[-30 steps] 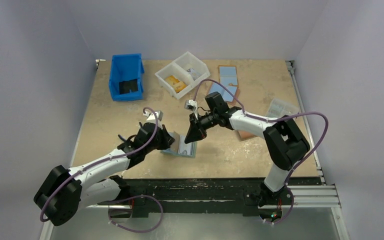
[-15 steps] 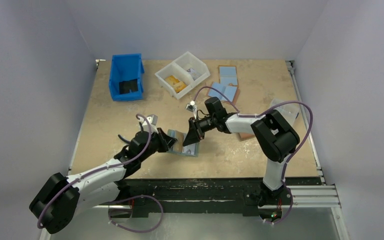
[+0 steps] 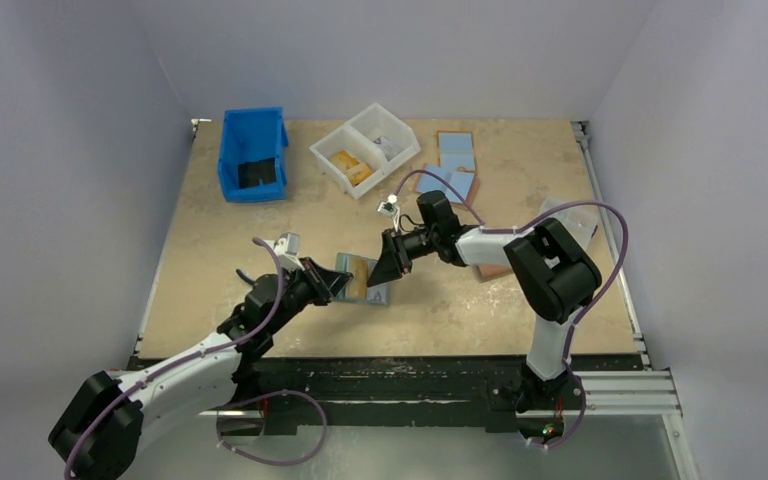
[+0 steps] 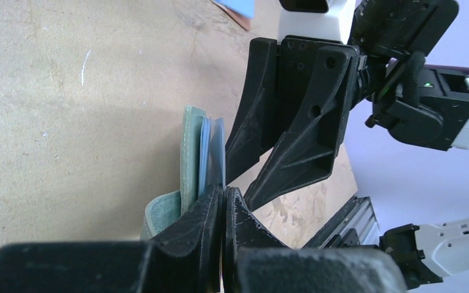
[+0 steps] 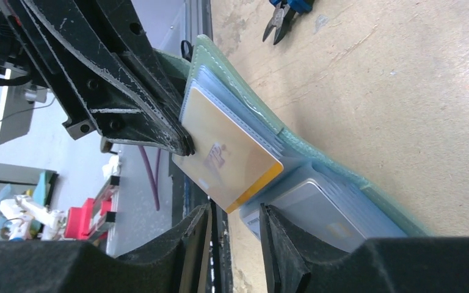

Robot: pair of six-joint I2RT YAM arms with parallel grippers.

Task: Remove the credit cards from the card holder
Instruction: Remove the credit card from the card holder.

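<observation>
I have the card holder (image 3: 378,293) held open in the air over the middle of the table (image 3: 260,220), my left gripper (image 3: 332,281) pinched shut on its left edge and my right gripper (image 5: 234,223) with jaws apart around the tan-orange card (image 5: 229,155), which is only part-way out of its sleeve, so I judge nothing is freed yet.

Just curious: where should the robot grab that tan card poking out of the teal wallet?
Grip the tan card by its free orange-edged end, from the side opposite the left gripper holding the wallet; only that end sticks out.
</observation>
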